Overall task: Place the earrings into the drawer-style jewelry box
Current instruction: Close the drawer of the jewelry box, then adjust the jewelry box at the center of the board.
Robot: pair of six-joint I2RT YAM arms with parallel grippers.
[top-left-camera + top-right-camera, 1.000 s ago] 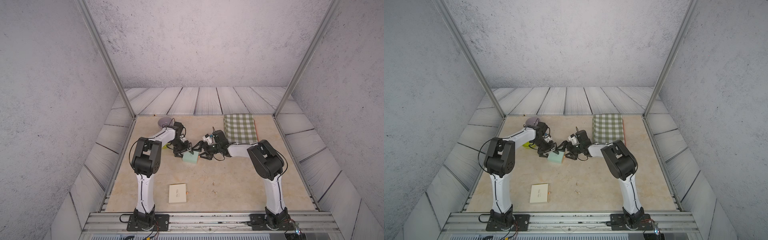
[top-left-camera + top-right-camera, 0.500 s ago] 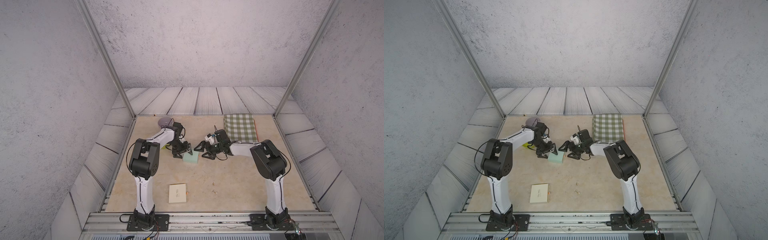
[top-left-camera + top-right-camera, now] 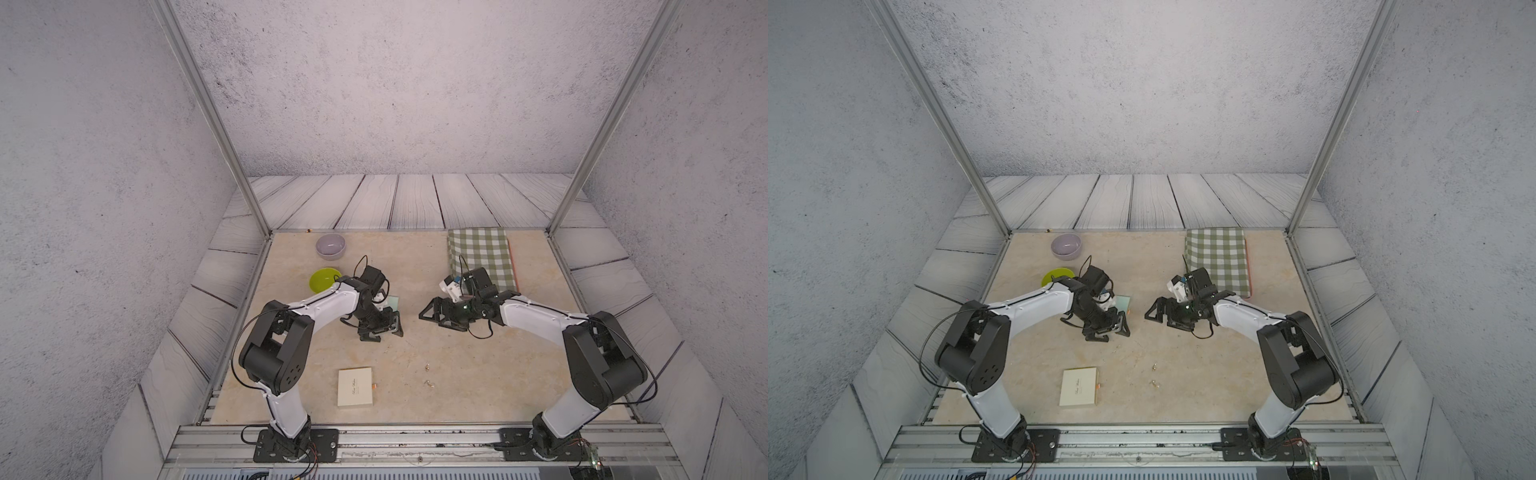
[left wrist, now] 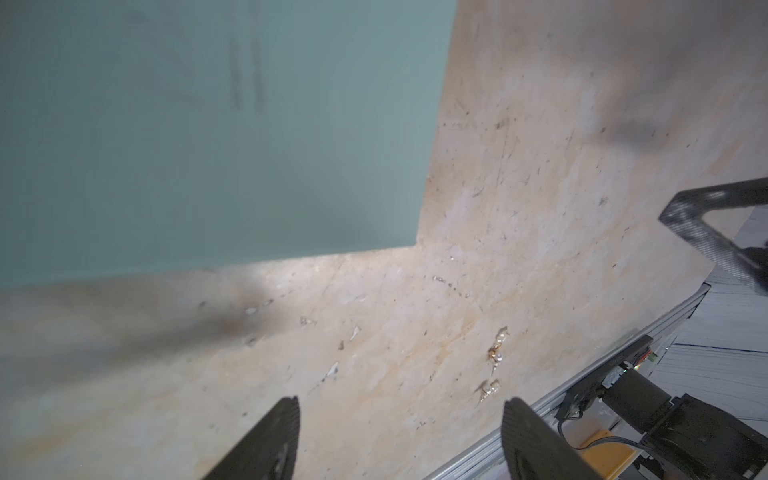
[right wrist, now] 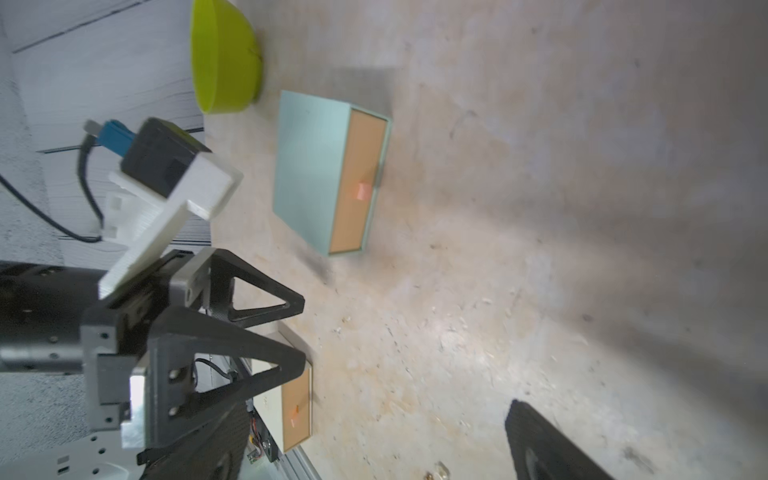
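Two tiny gold-and-silver earrings point(image 3: 428, 375) point(image 3: 1155, 375) lie on the table near the front, right of centre. They also show in the left wrist view, earrings point(image 4: 493, 365). The teal drawer-style jewelry box point(image 3: 393, 301) point(image 5: 316, 166) sits mid-table, its tan drawer front flush and an orange tab on it. My left gripper point(image 3: 380, 329) point(image 4: 401, 419) hangs open just in front of the box, partly hiding it in both top views. My right gripper point(image 3: 435, 316) point(image 5: 374, 440) stands wide open to the box's right. Neither touches the box and neither holds anything.
A cream drawer-style box point(image 3: 354, 386) lies near the front, left of the earrings. A green bowl point(image 3: 323, 278) and a lilac bowl point(image 3: 331, 245) stand at the back left. A green checked cloth point(image 3: 482, 257) lies at the back right. Metal rails point(image 3: 415, 440) edge the front.
Both grippers have drawn away from the teal box. The left one has come toward the front. The right one has backed off to the right.
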